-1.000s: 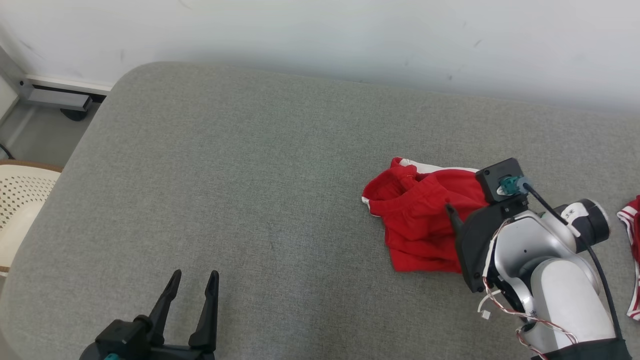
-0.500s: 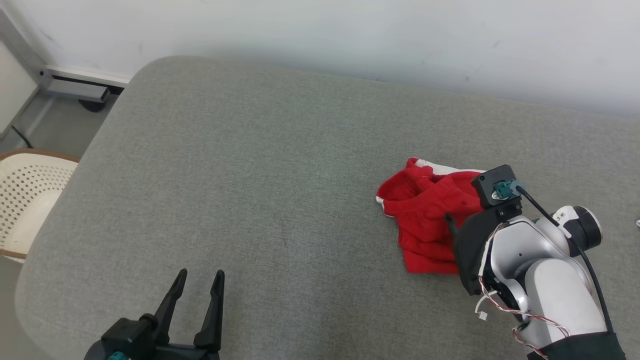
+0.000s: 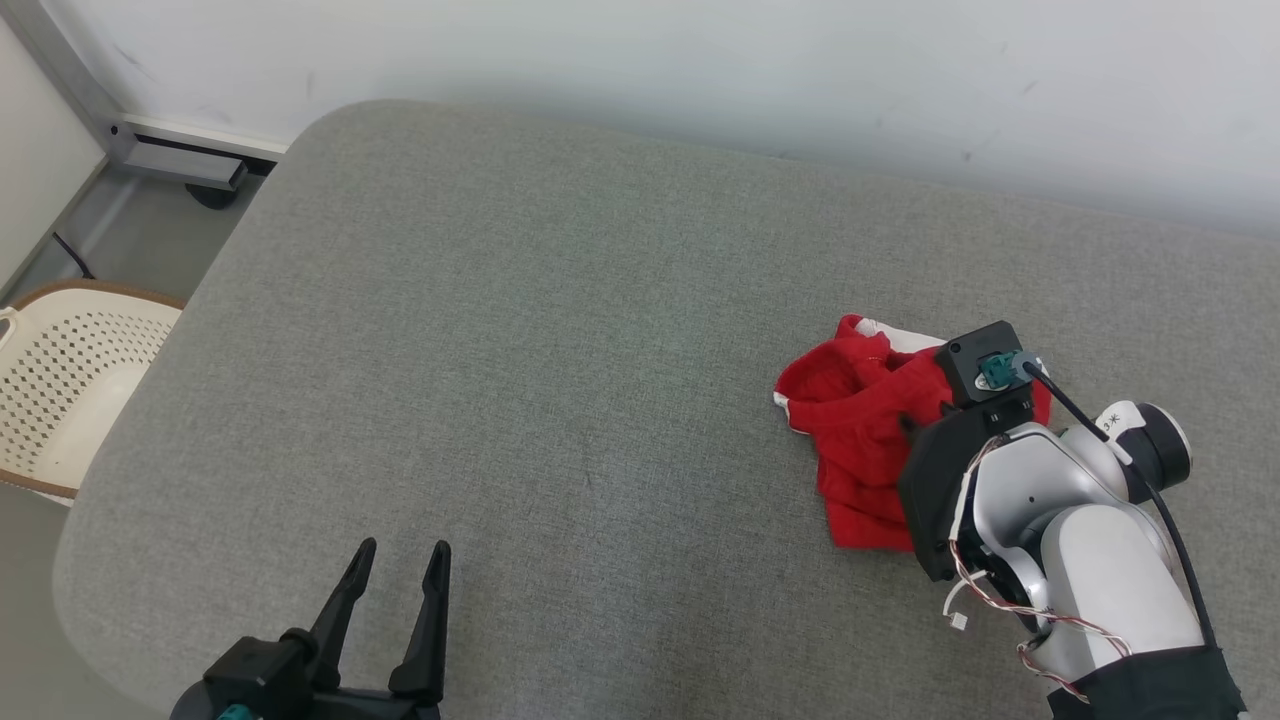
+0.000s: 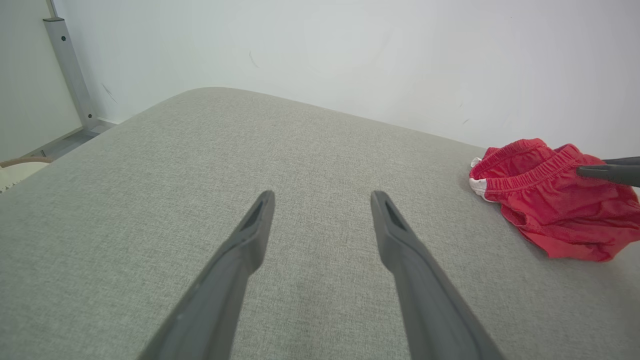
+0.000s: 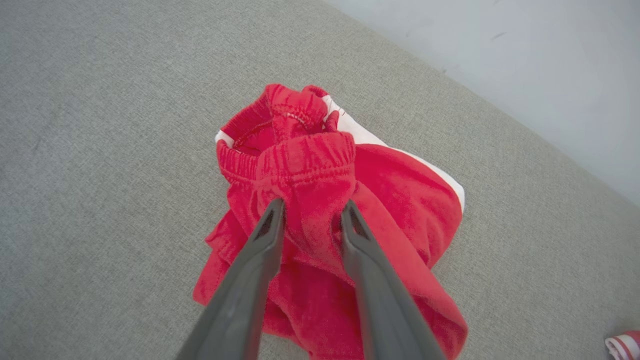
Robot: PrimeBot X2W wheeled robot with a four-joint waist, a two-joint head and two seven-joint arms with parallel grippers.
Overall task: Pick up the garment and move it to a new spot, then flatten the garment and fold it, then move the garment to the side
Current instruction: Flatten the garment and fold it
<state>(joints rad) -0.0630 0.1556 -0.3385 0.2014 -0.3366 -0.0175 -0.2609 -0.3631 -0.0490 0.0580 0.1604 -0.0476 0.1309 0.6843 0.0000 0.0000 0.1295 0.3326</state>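
The garment (image 3: 860, 440) is a crumpled pair of red shorts with white trim, lying at the right of the grey padded surface (image 3: 500, 350). My right gripper (image 3: 915, 425) comes down on it from above. In the right wrist view the right gripper (image 5: 312, 205) has a raised fold of the garment (image 5: 390, 185) pinched between both fingers, just below the elastic waistband. My left gripper (image 3: 397, 555) hovers open over bare surface at the lower left, far from the cloth. In the left wrist view the left gripper (image 4: 322, 197) holds nothing, and the garment (image 4: 550, 210) lies at the right.
A cream perforated basket (image 3: 60, 390) stands off the surface's left edge, with a grey metal rail (image 3: 180, 160) by the wall behind it. A white wall runs along the far side. A piece of red-and-white striped cloth (image 5: 622, 345) lies at the right wrist view's lower right corner.
The head camera has turned, shifting the whole picture. My right gripper's fingers have drawn in on the garment and bunched a fold of it. The left gripper stays open.
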